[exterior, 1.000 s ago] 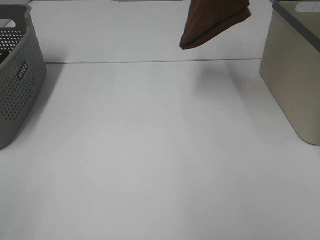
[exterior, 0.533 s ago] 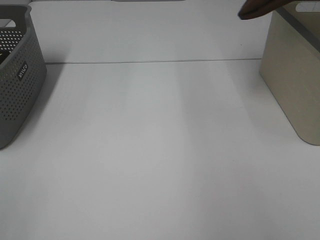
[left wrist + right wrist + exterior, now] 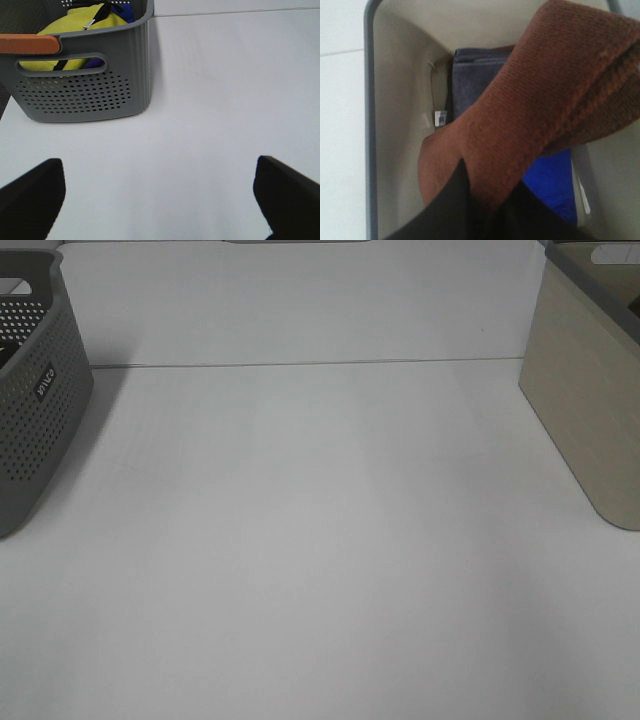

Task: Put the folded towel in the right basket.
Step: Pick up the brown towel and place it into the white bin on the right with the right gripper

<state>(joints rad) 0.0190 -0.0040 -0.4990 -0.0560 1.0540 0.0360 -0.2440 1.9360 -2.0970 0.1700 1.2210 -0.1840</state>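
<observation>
The folded brown towel [image 3: 545, 100] hangs in my right gripper [image 3: 472, 212], whose dark fingers are shut on it. It is held over the open mouth of the beige right basket [image 3: 370, 125], which also shows at the right edge of the high view [image 3: 590, 390]. The towel and both grippers are out of the high view. My left gripper [image 3: 160, 200] is open and empty above the table, near the grey left basket [image 3: 85, 95].
The right basket holds a grey-blue folded cloth [image 3: 475, 80] and a bright blue cloth [image 3: 550, 185]. The perforated grey left basket [image 3: 30, 390] holds a yellow item [image 3: 80, 25]. The white table [image 3: 320, 540] lies between the baskets.
The brown towel has moved right and up, out of the high view, towards the right basket. Nothing else has moved.
</observation>
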